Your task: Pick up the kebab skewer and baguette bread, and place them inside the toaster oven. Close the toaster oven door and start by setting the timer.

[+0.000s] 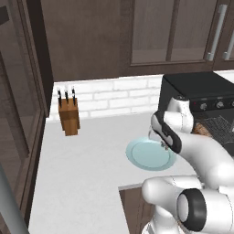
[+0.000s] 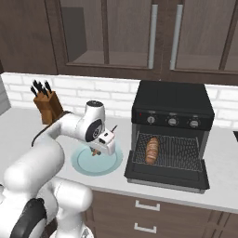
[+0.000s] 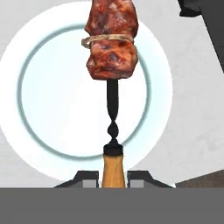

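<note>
My gripper [image 3: 113, 177] is shut on the wooden handle of the kebab skewer [image 3: 111, 48], whose reddish-brown meat chunks hang just above the pale blue plate [image 3: 39, 109]. From the right base view, the gripper [image 2: 99, 148] hovers over the plate [image 2: 86, 166], left of the toaster oven [image 2: 172, 100]. The baguette bread [image 2: 151, 149] lies on the wire rack inside the oven. The toaster oven door [image 2: 166, 179] is dropped open, flat over the counter. In the left base view the arm covers most of the gripper above the plate [image 1: 144, 157]; the oven [image 1: 201, 87] stands to the right.
A wooden knife block [image 2: 46, 106] stands at the back left against the white brick wall, also the knife block [image 1: 69, 116] in the left base view. Dark cabinets hang above. The counter's front edge runs just below the plate and the open door.
</note>
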### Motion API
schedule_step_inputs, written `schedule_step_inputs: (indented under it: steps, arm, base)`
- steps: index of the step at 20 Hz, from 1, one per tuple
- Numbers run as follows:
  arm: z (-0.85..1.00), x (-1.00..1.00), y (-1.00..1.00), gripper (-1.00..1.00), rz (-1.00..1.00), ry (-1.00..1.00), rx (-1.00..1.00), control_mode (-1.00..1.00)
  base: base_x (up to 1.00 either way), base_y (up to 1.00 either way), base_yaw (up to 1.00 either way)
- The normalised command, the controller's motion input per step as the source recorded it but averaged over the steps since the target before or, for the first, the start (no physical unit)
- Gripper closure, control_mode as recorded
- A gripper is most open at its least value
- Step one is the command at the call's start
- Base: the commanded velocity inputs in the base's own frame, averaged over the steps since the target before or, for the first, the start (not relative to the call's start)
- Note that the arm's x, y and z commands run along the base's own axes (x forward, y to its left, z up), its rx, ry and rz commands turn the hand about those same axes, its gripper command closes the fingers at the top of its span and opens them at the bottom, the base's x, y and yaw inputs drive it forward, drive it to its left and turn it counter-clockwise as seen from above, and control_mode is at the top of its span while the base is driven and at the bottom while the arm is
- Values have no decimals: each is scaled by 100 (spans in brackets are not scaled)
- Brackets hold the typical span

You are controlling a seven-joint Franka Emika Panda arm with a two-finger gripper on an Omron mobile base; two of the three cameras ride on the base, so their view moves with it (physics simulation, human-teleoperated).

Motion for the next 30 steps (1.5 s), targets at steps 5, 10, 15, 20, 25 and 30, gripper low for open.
schedule_step_inputs:
  steps: [5, 10, 15, 20, 25, 30]
  arm:
    - [94, -100, -48, 100, 31, -18, -3, -100]
    - [77, -74, -89, 100, 31, -5, -1, -100]
    - [56, -52, -100, 100, 24, 2, -5, -100]
    - [15, -8, -100, 100, 14, 8, -12, -100]
    - [-11, 4, -49, 100, 2, 3, -12, -100]
    - [-3, 30, -42, 100, -3, 2, -2, -100]
  base:
    - [0, 0, 0]
    - [0, 0, 0]
    - [0, 0, 0]
    - [0, 0, 0]
    - [0, 0, 0]
    - [0, 0, 0]
